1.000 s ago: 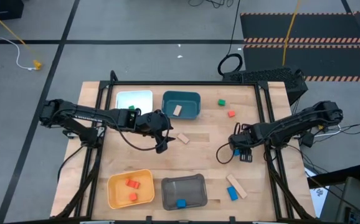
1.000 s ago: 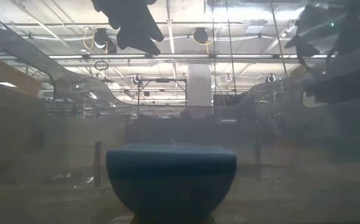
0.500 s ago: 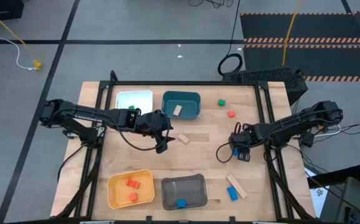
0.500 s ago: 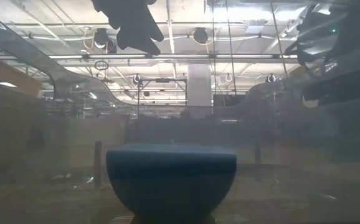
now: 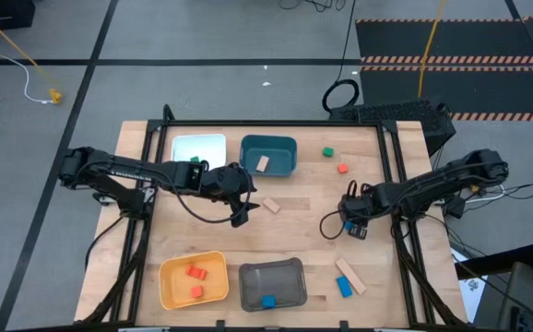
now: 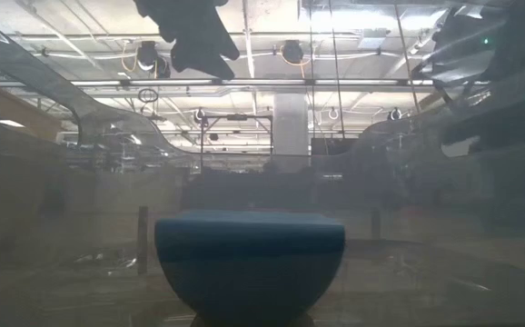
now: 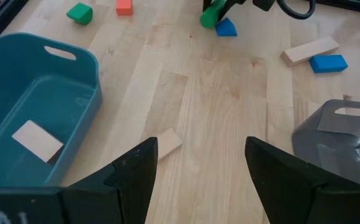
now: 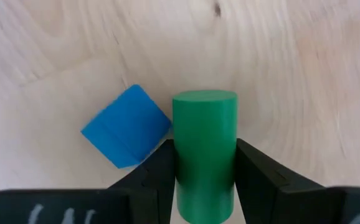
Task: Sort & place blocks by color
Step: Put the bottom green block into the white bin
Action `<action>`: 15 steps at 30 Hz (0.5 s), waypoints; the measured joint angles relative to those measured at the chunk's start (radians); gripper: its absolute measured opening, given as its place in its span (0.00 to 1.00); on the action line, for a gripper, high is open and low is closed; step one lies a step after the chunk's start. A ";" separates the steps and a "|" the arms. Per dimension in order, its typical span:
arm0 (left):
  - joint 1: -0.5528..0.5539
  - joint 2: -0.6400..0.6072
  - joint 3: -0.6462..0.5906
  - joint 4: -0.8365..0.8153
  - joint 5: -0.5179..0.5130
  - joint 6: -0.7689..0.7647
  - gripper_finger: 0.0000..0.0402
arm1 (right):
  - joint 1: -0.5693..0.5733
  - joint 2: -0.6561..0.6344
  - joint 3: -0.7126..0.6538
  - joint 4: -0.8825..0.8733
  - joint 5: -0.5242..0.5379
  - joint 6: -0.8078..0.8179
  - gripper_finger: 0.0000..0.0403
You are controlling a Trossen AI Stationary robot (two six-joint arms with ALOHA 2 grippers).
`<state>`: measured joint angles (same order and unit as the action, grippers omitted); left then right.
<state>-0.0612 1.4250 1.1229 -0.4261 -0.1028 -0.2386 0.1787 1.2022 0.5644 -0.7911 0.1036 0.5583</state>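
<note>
My right gripper (image 8: pixel 205 155) is shut on a green cylinder (image 8: pixel 205 137) at the table's right-middle, also seen as the right gripper (image 5: pixel 352 224) in the high view. A blue block (image 8: pixel 127 134) lies on the table close beside it. My left gripper (image 7: pixel 198 146) hangs open above the table's middle, near a tan block (image 7: pixel 167 143) lying flat. Loose blocks: green (image 5: pixel 327 152), red (image 5: pixel 342 169), a tan bar (image 5: pixel 349 275) and blue (image 5: pixel 343 287). My right gripper pinches the green cylinder's round side (image 8: pixel 183 155) between its two fingers. The cylinder runs along the fingers, and its flat end (image 8: pixel 205 98) sticks out past the fingertips. The fingers slant down from the table's right. Whether the cylinder touches the table, I cannot tell.
A white bin (image 5: pixel 199 146) and a teal bin (image 5: pixel 280 143) holding a tan block stand at the far side. A yellow bin (image 5: pixel 170 277) with two red blocks and a grey bin (image 5: pixel 271 272) with a blue block stand at the near edge. The teal bin (image 6: pixel 249 259) shows in the lower middle of the low view.
My right gripper has barely moved and has just shut on the green cylinder.
</note>
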 joint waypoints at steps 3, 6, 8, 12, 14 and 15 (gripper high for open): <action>0.000 0.000 0.000 0.015 0.000 0.000 0.61 | 0.000 -0.021 0.000 0.028 0.023 0.025 0.28; 0.000 0.008 0.000 0.044 0.000 0.012 0.61 | 0.000 -0.052 0.000 0.094 0.067 0.030 0.28; 0.000 0.012 0.000 0.046 0.000 0.023 0.61 | 0.000 -0.077 0.000 0.165 0.102 0.024 0.28; 0.000 0.033 0.001 0.108 -0.001 0.055 0.61 | 0.000 -0.132 0.000 0.354 0.178 -0.011 0.28; -0.005 0.051 -0.002 0.141 -0.002 0.074 0.61 | 0.000 -0.151 0.000 0.497 0.213 -0.043 0.28; -0.007 0.064 -0.001 0.186 -0.002 0.087 0.61 | 0.000 -0.156 0.000 0.568 0.225 -0.068 0.28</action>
<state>-0.0683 1.4888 1.1223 -0.2396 -0.1053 -0.1512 0.1783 1.0460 0.5640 -0.2233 0.3284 0.4907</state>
